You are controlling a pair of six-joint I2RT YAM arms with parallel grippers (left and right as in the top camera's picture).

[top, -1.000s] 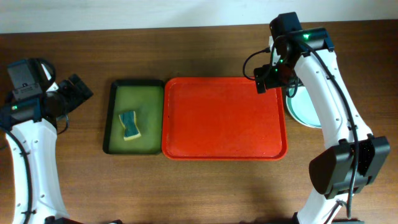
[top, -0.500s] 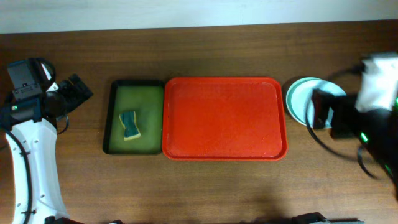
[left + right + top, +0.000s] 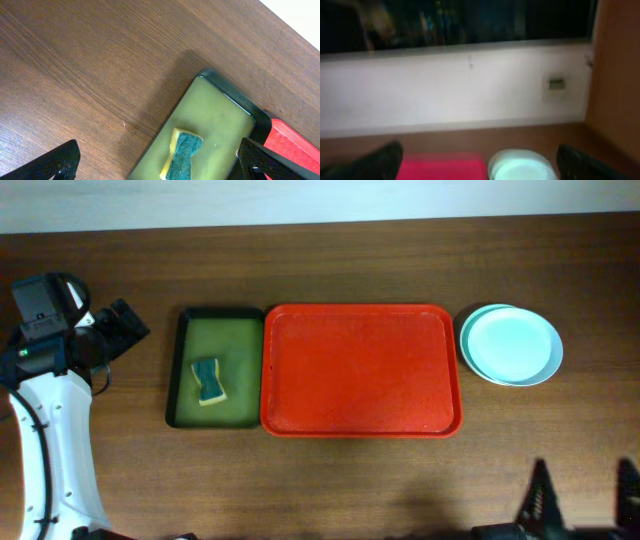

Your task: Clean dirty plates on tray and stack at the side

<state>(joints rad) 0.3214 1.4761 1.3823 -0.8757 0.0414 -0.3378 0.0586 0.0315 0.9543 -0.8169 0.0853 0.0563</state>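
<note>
The red tray [image 3: 360, 370] lies bare at the table's middle. The plates [image 3: 510, 345] sit stacked on the table right of the tray: a pale blue-white one on top, a mint-green rim under it, and no white plate distinguishable. My right gripper [image 3: 583, 500] is open and empty at the bottom edge, well in front of the stack. Its blurred wrist view shows the open fingers [image 3: 477, 165], the stack [image 3: 522, 167] and the tray [image 3: 442, 167]. My left gripper [image 3: 125, 330] is open and empty left of the basin; its fingers [image 3: 160, 165] frame the sponge.
A dark green basin [image 3: 213, 368] with a green bottom touches the tray's left side. A blue-and-yellow sponge [image 3: 207, 381] lies in it, and also shows in the left wrist view [image 3: 182, 155]. A white wall runs along the table's far edge.
My right arm left the tray's far right corner, swung right across the plates and drew back to the bottom edge, uncovering the stack. The left arm has not moved.
</note>
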